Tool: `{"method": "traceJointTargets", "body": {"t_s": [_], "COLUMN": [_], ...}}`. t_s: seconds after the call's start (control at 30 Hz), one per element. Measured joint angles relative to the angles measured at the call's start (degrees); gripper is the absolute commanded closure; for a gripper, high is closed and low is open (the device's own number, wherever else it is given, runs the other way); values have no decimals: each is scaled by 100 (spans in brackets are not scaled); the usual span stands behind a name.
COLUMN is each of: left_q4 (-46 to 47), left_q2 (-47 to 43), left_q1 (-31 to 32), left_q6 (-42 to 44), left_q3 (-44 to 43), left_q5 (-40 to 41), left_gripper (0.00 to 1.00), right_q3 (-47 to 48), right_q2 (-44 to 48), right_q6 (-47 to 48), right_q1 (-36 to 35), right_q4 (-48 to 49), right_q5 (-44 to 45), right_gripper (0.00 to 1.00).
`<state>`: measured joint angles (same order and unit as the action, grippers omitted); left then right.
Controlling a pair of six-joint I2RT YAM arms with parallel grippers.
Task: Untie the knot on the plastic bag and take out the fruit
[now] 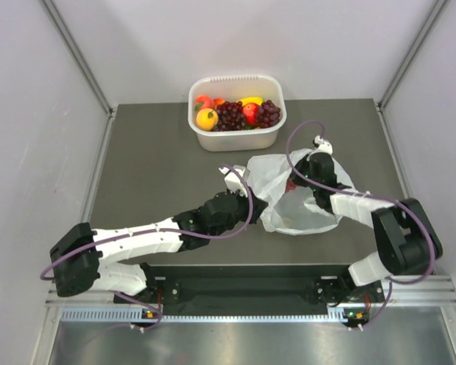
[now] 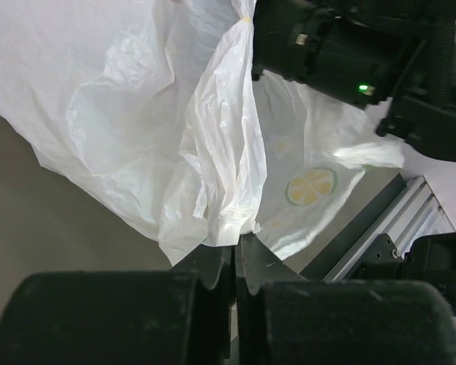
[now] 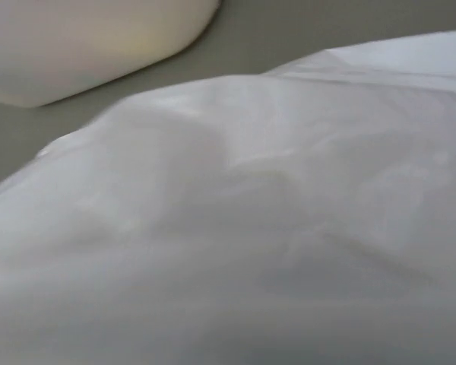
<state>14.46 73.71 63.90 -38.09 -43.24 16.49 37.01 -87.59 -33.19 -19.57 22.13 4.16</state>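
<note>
**Both arms at the thin white plastic bag (image 1: pixel 289 209)**

The crinkly, translucent bag lies right of centre on the dark grey bench (image 1: pixel 159 167). The left gripper (image 2: pixel 234 247) has its fingers closed on a twisted strip (image 2: pixel 232 152) of the bag's own plastic. The right gripper (image 1: pixel 302 181) sits low at the bag's top with its fingers closed. What they pinch is hidden, perhaps film. The fruit (image 1: pixel 235 114), dark grapes with red and orange pieces, sits in the rigid white tub (image 1: pixel 235 141) behind.
</note>
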Motion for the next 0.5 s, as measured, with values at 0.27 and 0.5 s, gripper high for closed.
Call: {"method": "traceJointTargets", "body": {"t_s": [0.27, 0.5], "left_q4": [0, -13], "left_q2": [-83, -208], "left_q1": [0, 0], "left_q6": [11, 55], "left_q3": [0, 0], "left_q5": [254, 470], "left_gripper": [100, 100], "right_q3": [50, 140], "right_q2": [1305, 1685], "right_q6": [479, 1056], "right_q1": [24, 26], "right_q4": [-1513, -3195], "right_q5": [-820, -1366], "right_gripper": [100, 100]}}
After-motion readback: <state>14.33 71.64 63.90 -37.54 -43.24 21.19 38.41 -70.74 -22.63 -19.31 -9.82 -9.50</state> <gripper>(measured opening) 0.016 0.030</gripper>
